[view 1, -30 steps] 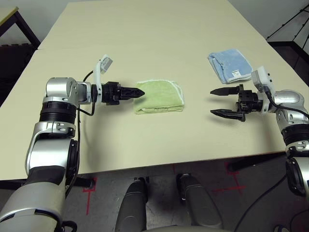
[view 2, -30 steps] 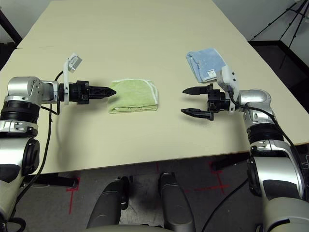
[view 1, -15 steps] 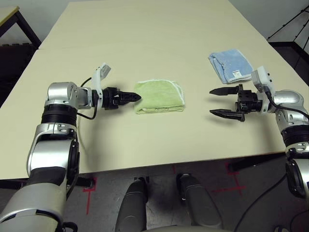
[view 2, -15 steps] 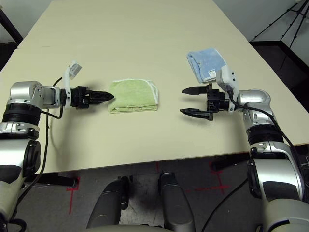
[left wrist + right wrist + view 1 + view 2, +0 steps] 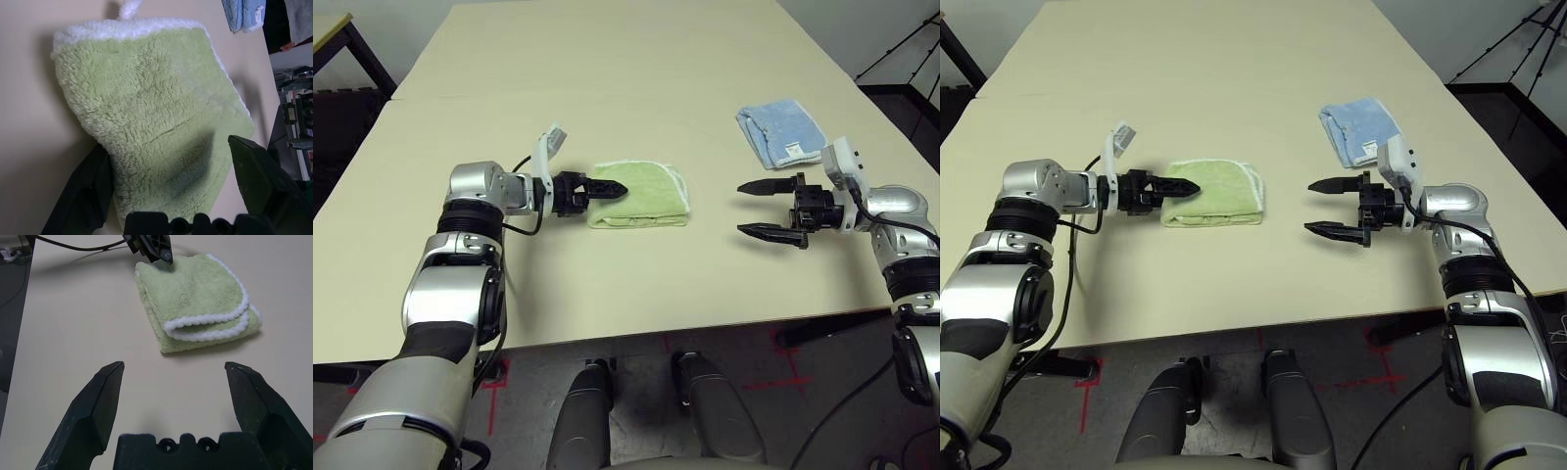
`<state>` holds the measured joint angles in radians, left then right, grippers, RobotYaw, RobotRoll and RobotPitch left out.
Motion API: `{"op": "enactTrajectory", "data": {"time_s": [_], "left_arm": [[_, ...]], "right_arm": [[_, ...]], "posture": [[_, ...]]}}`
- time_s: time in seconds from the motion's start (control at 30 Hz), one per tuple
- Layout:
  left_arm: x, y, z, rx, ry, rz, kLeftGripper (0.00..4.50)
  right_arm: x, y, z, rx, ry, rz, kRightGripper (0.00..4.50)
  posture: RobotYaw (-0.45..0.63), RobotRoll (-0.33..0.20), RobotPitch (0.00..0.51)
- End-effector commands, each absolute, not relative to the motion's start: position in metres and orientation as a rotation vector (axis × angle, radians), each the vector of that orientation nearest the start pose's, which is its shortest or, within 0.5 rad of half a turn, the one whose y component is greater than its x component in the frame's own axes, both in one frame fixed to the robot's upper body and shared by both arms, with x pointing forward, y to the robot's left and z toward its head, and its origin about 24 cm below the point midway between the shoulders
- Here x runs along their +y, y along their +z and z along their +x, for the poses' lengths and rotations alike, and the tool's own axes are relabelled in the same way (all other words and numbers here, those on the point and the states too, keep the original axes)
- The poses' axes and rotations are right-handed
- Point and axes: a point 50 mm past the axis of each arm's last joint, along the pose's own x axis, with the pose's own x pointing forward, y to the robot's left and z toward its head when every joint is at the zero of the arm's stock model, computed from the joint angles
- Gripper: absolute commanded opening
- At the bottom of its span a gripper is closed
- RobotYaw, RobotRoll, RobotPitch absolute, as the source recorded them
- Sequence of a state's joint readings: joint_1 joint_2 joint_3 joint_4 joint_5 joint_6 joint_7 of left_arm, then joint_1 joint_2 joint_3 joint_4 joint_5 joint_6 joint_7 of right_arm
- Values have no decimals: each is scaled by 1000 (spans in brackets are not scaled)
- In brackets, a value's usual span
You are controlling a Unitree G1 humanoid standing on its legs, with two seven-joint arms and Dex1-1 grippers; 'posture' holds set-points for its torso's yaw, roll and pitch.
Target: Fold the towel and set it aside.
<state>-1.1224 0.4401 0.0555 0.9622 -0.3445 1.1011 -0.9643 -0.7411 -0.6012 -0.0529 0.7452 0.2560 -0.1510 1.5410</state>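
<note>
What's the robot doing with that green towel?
The robot has a folded green towel on the table. Its left claw is open and reaching over the towel's left edge, with one finger on each side of the fold. The right claw is open too, hovering off to the side with nothing in it. A folded blue cloth lies farther back.

No text can be read (anywhere here).

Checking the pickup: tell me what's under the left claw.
The folded green towel lies under the open left claw, on the table. Whether its fingers touch the cloth is unclear.
</note>
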Motion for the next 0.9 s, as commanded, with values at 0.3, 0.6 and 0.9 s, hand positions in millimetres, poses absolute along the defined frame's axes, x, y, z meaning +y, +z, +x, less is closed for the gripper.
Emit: {"op": "enactTrajectory", "data": {"time_s": [0.3,0.6,0.9], "left_arm": [[176,153,371,802,-819,-508,418],[175,162,372,753,-845,-584,13],[211,215,391,383,-666,-657,13]], "right_arm": [[-234,151,332,8,1297,-361,4500],[-236,149,333,19,1280,-366,4500],[-236,149,335,16,1266,-363,4500]], "posture": [[-20,0,164],[-18,0,162],[0,0,159]]}}
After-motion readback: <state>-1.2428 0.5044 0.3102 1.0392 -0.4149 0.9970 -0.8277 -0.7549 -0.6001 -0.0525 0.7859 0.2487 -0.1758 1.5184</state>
